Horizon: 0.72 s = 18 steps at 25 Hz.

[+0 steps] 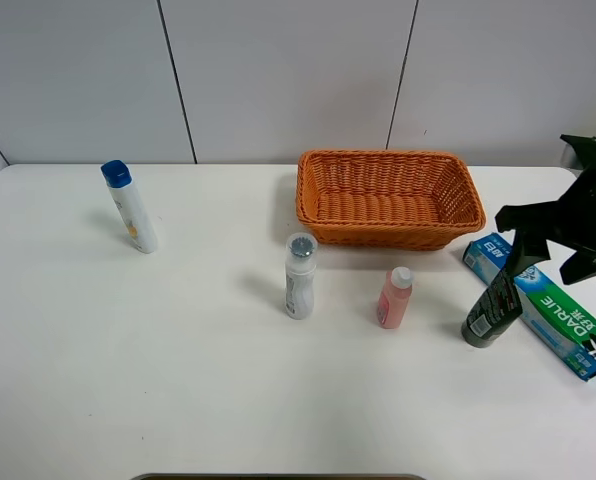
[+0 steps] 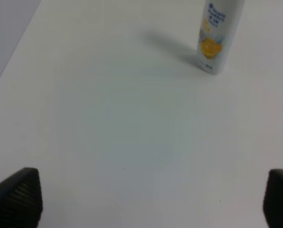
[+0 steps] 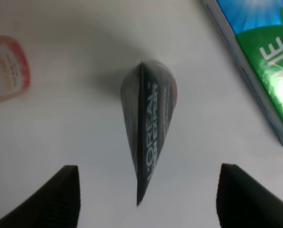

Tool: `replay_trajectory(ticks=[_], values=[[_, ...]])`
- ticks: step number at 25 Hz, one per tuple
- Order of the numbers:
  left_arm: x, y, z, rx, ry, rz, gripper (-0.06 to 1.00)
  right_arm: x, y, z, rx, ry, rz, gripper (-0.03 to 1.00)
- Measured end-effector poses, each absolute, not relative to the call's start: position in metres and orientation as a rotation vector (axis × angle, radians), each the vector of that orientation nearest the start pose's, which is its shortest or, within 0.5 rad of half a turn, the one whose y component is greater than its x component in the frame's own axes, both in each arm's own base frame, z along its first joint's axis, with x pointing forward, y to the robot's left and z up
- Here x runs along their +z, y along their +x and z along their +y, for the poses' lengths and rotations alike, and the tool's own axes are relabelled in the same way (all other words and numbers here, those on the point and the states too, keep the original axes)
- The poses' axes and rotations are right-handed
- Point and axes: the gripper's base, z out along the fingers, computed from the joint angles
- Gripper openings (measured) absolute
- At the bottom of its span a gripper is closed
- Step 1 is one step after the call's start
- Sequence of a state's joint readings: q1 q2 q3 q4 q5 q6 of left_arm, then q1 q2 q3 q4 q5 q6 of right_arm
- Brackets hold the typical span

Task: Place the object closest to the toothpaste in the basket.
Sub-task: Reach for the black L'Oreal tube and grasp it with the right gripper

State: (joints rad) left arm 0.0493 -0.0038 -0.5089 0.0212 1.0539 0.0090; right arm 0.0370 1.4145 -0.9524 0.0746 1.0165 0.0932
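The toothpaste box (image 1: 543, 304), blue and green, lies at the right of the table; it also shows in the right wrist view (image 3: 260, 57). A dark grey tube (image 1: 492, 312) stands on its cap right beside the box. In the right wrist view the tube (image 3: 148, 123) sits between my open fingers. My right gripper (image 1: 541, 250) hovers open above the tube's top, not touching it. The orange wicker basket (image 1: 388, 233) stands at the back centre. My left gripper (image 2: 151, 199) is open over bare table; it is out of the exterior view.
A pink bottle (image 1: 394, 298) and a white bottle with a grey cap (image 1: 299, 276) stand in front of the basket. A white bottle with a blue cap (image 1: 130, 207) stands at the far left and shows in the left wrist view (image 2: 217, 35).
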Motion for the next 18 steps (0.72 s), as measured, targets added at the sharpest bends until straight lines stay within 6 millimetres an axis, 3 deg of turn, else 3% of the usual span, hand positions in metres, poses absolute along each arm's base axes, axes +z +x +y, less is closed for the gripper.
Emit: replay_trajectory(ticks=[10, 18], values=[[0.28, -0.006, 0.001, 0.062, -0.042, 2.025, 0.94, 0.211, 0.277, 0.016, 0.114, 0.151, 2.989, 0.64], [0.28, -0.006, 0.001, 0.062, -0.042, 2.025, 0.94, 0.184, 0.286, 0.016, 0.106, 0.161, 3.07, 0.64]])
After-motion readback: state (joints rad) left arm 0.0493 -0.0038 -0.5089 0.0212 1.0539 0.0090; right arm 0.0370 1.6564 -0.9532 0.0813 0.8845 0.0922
